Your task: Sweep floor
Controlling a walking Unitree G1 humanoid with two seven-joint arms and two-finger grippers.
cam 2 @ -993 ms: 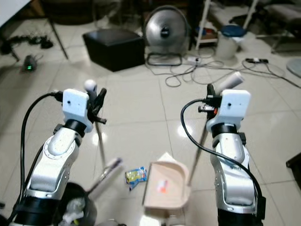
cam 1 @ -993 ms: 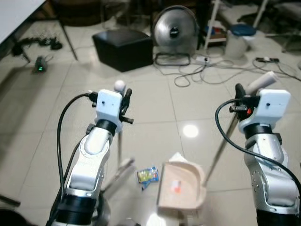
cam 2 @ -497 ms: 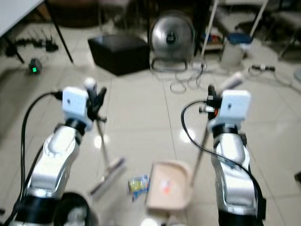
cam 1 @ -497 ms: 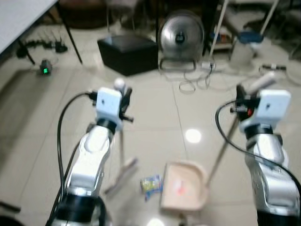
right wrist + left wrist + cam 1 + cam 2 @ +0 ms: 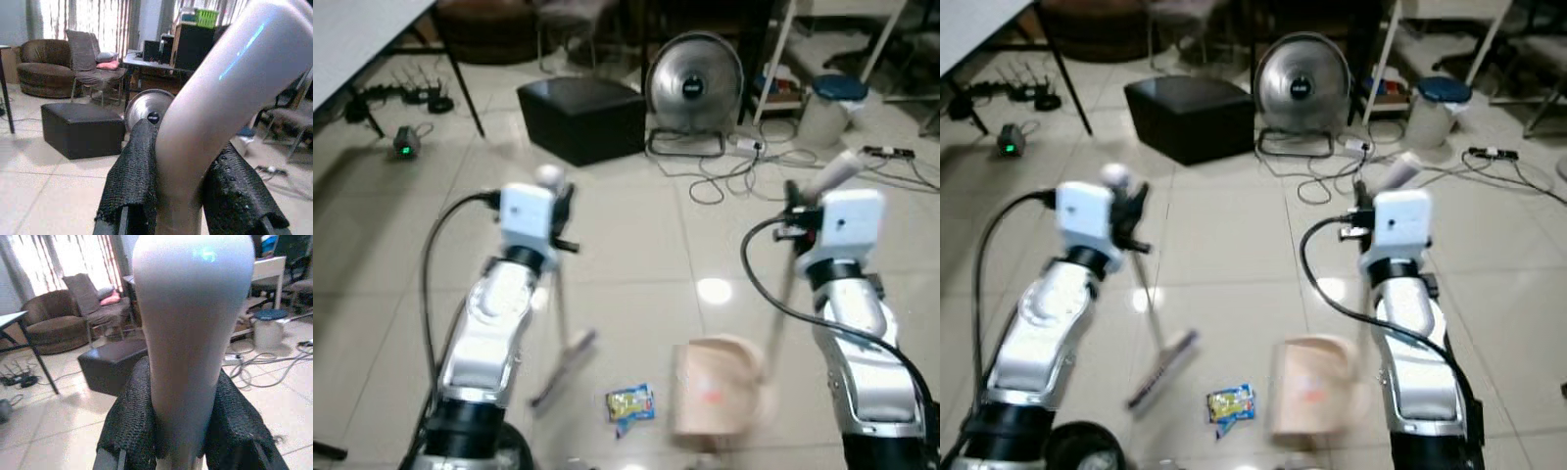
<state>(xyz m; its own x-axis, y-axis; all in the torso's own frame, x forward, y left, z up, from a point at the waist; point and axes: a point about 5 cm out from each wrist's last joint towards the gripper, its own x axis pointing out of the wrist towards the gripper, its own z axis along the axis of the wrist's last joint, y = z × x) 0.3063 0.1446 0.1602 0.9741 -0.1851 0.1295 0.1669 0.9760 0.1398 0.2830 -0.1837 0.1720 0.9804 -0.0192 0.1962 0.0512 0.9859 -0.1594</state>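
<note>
My left gripper (image 5: 558,208) is shut on the white broom handle (image 5: 188,347), up near its rounded top. The broom's thin pole slants down to the brush head (image 5: 564,366), which rests on the tiled floor. My right gripper (image 5: 795,215) is shut on the pale dustpan handle (image 5: 215,112). That pole runs down to the beige dustpan (image 5: 717,397), which sits on the tiles to the right and looks blurred. A yellow and blue wrapper (image 5: 630,402) lies on the floor between the brush head and the dustpan, apart from both.
Ahead stand a black ottoman (image 5: 579,118), a round metal fan (image 5: 694,80) and tangled cables (image 5: 734,166). A white bin with a blue lid (image 5: 828,110) is at the far right. A table leg (image 5: 460,81) and a device with a green light (image 5: 403,147) are at the left. A dark bin rim (image 5: 1083,448) sits near my feet.
The dustpan has shifted right, away from the wrapper, but both grippers have barely moved. The camera has also moved, so the room behind sits differently.
</note>
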